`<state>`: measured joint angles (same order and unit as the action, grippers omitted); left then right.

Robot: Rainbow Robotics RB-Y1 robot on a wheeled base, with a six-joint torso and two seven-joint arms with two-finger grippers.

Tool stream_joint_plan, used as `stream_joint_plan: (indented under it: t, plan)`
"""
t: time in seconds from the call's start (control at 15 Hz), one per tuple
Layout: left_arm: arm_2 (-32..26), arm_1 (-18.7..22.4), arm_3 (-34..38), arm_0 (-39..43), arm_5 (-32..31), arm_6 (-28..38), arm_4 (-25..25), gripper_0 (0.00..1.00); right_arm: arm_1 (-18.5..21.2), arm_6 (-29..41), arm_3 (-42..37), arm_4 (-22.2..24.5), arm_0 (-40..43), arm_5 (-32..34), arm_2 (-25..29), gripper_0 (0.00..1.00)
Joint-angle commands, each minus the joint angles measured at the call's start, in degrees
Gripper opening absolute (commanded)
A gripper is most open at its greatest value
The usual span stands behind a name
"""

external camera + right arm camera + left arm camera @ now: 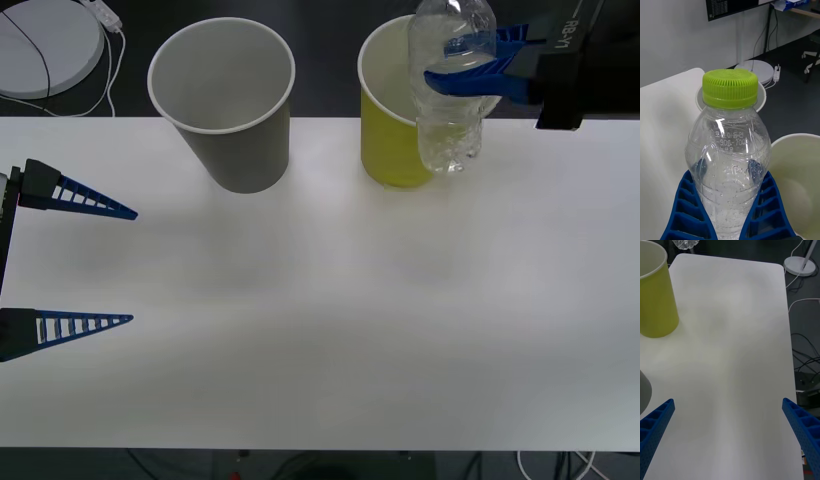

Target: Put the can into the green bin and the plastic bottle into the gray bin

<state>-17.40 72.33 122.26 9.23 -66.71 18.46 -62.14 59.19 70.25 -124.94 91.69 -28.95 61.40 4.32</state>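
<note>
1. The right gripper (470, 65) pinches the plastic bottle (452, 85) at mid-body, one blue ribbed finger (468, 82) across the near side and the other behind it
2. In the right wrist view the plastic bottle (730, 157) stands upright between the two fingers (688, 210), its yellow-green cap (730, 88) above them and its clear crinkled wall pressed on both sides
3. The bottle hangs lifted off the white table (330, 320), its lower part in front of the green bin (392, 110) as the front view shows it, overlapping that bin's right side and rim
4. Whether the bottle touches the green bin I cannot tell; in the right wrist view a pale bin rim (797, 165) sits just beside the gripper and lower than the cap
5. The gray bin (224, 100) stands upright well to the left of the right gripper, beyond the green bin, apart from it
6. In the right wrist view a white rim (760, 98) shows just behind the cap
7. The left gripper (90, 265) waits high over the table's left edge with its fingers spread wide, nothing between them
8. From the left wrist view the left gripper (730, 427) faces bare table, with the green bin (657, 303) farther off and the gray bin (644, 390) at the edge
</note>
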Motion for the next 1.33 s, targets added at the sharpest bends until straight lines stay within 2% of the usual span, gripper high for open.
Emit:
stream_joint_plan:
  t: [0.07, 0.27, 0.4, 0.53, 0.67, 0.93, 1.07, 1.33]
  plan:
    - [0.00, 0.00, 0.00, 0.00, 0.00, 0.00, 0.00, 1.00, 0.05, 1.47, 1.54, 0.41, -4.27, 3.99, -0.01, 0.00]
    - [0.00, 0.00, 0.00, 0.00, 0.00, 0.00, 0.00, 1.00, 0.23, 1.56, 4.00, 0.24, -9.10, 8.48, -0.01, 0.00]
    - [0.00, 0.00, 0.00, 0.00, 0.00, 0.00, 0.00, 1.00, 0.58, 1.73, 5.41, -0.03, -11.74, 9.18, -0.80, 0.00]
    - [0.00, 0.00, 0.00, 0.00, 0.00, 0.00, 0.00, 1.00, 2.16, 3.14, 6.81, -0.20, -15.52, 9.18, -4.05, 0.00]
    - [0.00, 0.00, 0.00, 0.00, 0.00, 0.00, 0.00, 1.00, 3.83, 7.62, 7.08, 0.77, -20.62, 9.18, -8.10, 0.00]
    - [0.00, 0.00, 0.00, 0.00, 0.00, 0.00, 0.00, 1.00, 3.92, 7.62, 11.56, 1.12, -30.46, 9.35, -16.97, 0.00]
    - [0.00, 0.00, 0.00, 0.00, 0.00, 0.00, 0.00, 1.00, 2.78, 7.62, 15.08, 0.50, -35.29, 9.79, -21.02, 0.00]
    - [0.00, 0.00, 0.00, 0.00, 0.00, 0.00, 0.00, 1.00, -3.02, 7.62, 23.86, 1.91, -45.66, 13.22, -28.40, 0.00]
